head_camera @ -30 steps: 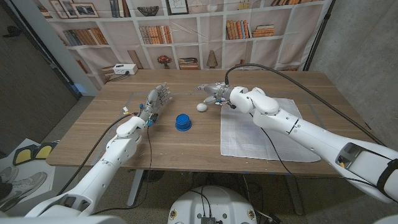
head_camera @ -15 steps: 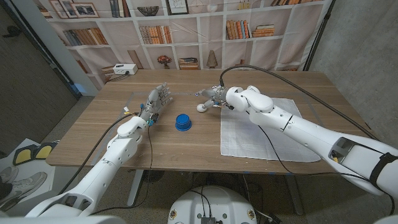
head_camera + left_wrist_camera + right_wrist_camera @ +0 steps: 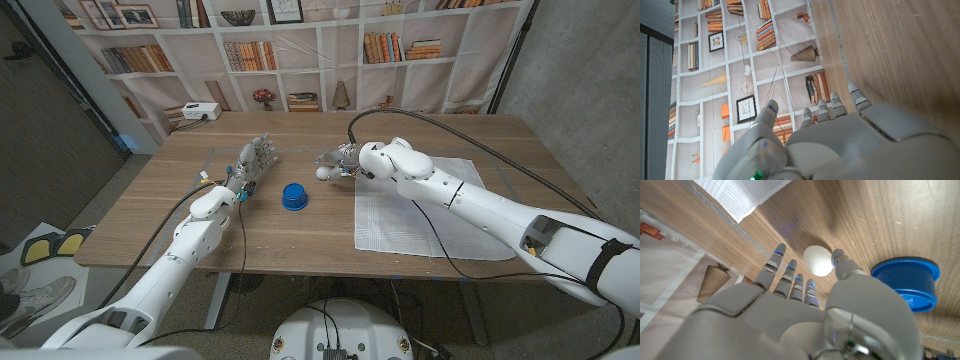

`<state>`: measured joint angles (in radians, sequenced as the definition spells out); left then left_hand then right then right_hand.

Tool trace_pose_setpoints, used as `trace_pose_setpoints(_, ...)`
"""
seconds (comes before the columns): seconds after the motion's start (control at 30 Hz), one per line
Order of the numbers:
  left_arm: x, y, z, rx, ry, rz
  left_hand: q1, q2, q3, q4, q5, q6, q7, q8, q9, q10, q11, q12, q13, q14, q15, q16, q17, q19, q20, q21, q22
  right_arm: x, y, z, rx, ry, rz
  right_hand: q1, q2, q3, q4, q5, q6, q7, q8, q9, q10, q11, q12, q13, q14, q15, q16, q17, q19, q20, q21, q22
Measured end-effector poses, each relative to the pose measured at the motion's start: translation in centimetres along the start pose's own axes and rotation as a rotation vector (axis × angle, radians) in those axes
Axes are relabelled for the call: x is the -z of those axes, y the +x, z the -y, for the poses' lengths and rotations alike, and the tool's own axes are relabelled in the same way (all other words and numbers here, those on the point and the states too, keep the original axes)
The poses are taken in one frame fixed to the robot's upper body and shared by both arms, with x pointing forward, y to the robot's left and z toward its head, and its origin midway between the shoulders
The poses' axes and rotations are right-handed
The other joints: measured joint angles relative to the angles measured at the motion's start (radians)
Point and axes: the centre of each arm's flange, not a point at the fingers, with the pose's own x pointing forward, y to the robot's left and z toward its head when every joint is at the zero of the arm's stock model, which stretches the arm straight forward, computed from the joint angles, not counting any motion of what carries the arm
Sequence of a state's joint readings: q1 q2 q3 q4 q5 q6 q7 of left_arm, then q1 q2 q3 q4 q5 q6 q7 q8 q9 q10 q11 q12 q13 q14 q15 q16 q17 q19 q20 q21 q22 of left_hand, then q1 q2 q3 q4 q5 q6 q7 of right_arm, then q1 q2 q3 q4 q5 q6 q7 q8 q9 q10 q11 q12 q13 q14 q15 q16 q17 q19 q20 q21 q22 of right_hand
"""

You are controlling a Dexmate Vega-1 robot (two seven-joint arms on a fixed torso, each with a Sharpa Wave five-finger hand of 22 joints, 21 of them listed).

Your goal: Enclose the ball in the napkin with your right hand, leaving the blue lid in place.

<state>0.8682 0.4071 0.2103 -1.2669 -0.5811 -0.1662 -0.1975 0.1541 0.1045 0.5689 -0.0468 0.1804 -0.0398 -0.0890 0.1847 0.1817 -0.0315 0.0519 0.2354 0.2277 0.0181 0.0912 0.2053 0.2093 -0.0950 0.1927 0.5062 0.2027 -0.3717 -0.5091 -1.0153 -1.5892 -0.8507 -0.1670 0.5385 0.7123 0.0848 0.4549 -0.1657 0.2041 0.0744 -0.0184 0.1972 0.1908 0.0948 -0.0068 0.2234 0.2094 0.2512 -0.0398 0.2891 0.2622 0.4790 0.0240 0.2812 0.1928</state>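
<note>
The small white ball lies on the wooden table, just beyond and right of the blue lid. My right hand hangs over the ball from the right, holding nothing. In the right wrist view the ball sits between the thumb and the other fingertips of my right hand, with the blue lid close beside it. The white napkin lies spread flat under my right forearm; a corner of the napkin shows here too. My left hand stands left of the lid, fingers apart and empty.
A white box stands at the table's far left corner. Bookshelves form the backdrop behind the table. Cables run along my right arm and across the table's right side.
My right hand has moved down, closing in over the ball. The ball, lid, napkin and left hand have stayed put.
</note>
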Motion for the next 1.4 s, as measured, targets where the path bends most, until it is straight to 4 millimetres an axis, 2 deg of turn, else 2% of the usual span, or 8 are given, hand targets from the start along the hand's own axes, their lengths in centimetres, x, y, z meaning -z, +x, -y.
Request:
trace_pose_setpoints(0.33,0.1,0.3,0.0,0.002,-0.003,-0.004,-0.010,0.000,-0.002,0.002,-0.007,0.000,0.000,0.000,0.000,-0.002,0.002,0.000,0.000,-0.006,0.006,0.000,0.000,0.000,0.000,0.000,0.000,0.1,1.1,-0.8,-0.034,-0.008,-0.004,0.055,0.027,-0.020,0.001,0.006,0.077,-0.012,0.021,0.000,0.076,-0.013,0.028,0.000,0.118,-0.002,0.067,0.040,0.084,-0.034,0.045,0.006)
trace_pose_setpoints(0.53,0.0,0.5,-0.1,0.001,-0.002,-0.004,-0.014,-0.004,-0.004,0.004,-0.007,0.000,0.000,0.000,0.000,-0.002,0.002,0.000,0.000,-0.006,0.005,0.000,0.000,0.000,0.000,0.000,0.000,0.3,1.5,-0.5,0.018,-0.023,-0.010,0.218,0.016,-0.051,-0.017,0.031,0.300,-0.043,0.078,0.003,0.309,-0.041,0.090,0.000,0.385,-0.014,0.248,0.148,0.206,-0.069,0.140,0.033)
trace_pose_setpoints(0.67,0.0,0.6,-0.1,0.002,-0.003,-0.003,-0.014,-0.004,-0.004,0.004,-0.007,0.000,0.000,0.000,0.000,-0.002,0.002,0.000,0.000,-0.006,0.005,0.000,0.000,0.000,0.000,0.000,0.000,0.2,1.6,-0.5,0.087,-0.040,-0.002,0.312,-0.001,-0.087,-0.003,0.034,0.488,-0.063,0.119,0.005,0.490,-0.041,0.135,0.010,0.527,-0.036,0.377,0.247,0.251,-0.087,0.231,0.077)
trace_pose_setpoints(0.8,-0.1,0.8,-0.1,0.004,-0.003,-0.004,-0.015,-0.004,-0.008,0.008,-0.007,-0.002,-0.002,0.000,0.000,-0.002,0.002,0.000,0.000,-0.006,0.005,0.000,0.000,0.000,0.000,0.000,0.000,0.2,1.6,-1.3,0.141,-0.046,0.018,0.318,-0.002,-0.115,0.020,0.031,0.495,-0.069,0.178,0.008,0.555,-0.018,0.192,0.029,0.626,-0.069,0.444,0.308,0.271,-0.094,0.300,0.097)
trace_pose_setpoints(0.9,-0.1,0.9,-0.1,0.003,-0.002,-0.004,-0.023,-0.003,-0.008,0.008,-0.007,-0.006,-0.006,0.000,0.000,-0.002,0.002,0.000,0.000,-0.005,0.005,0.000,0.000,0.000,0.000,0.000,0.000,-0.5,1.5,-0.6,0.208,-0.056,0.056,0.315,0.001,-0.124,0.031,0.024,0.495,-0.069,0.196,0.007,0.575,0.002,0.219,0.041,0.668,-0.082,0.458,0.326,0.271,-0.094,0.323,0.098)
trace_pose_setpoints(0.93,0.0,0.9,-0.1,0.005,-0.003,-0.010,-0.024,-0.003,-0.008,0.008,-0.007,-0.006,-0.006,0.000,0.000,-0.002,0.002,0.000,0.000,-0.005,0.005,0.000,0.000,0.000,0.000,0.000,0.000,1.1,1.4,-2.7,0.192,-0.040,0.035,0.315,0.001,-0.125,0.031,0.024,0.495,-0.069,0.201,0.007,0.590,0.016,0.227,0.044,0.678,-0.086,0.462,0.330,0.271,-0.094,0.329,0.098)
trace_pose_setpoints(1.03,-0.1,1.1,-0.1,0.008,-0.003,-0.012,-0.024,-0.003,-0.008,0.008,-0.007,-0.006,-0.006,0.000,0.000,-0.002,0.002,0.000,0.000,-0.005,0.005,0.000,0.000,0.000,0.000,0.000,0.000,1.1,1.1,-2.7,0.246,-0.037,0.054,0.315,0.001,-0.127,0.033,0.022,0.495,-0.069,0.204,0.006,0.622,0.049,0.232,0.052,0.688,-0.096,0.466,0.338,0.271,-0.094,0.333,0.101)
trace_pose_setpoints(1.4,-0.2,1.6,0.1,0.018,-0.004,-0.014,-0.024,-0.003,-0.008,0.008,-0.007,-0.005,-0.006,0.000,0.000,-0.002,0.002,0.000,0.000,-0.005,0.005,0.000,0.000,0.000,0.000,0.000,0.000,2.0,-0.3,-1.7,0.393,-0.025,0.063,0.315,0.001,-0.119,0.026,0.019,0.495,-0.069,0.203,0.007,0.627,0.052,0.241,0.053,0.692,-0.093,0.466,0.343,0.271,-0.093,0.341,0.103)
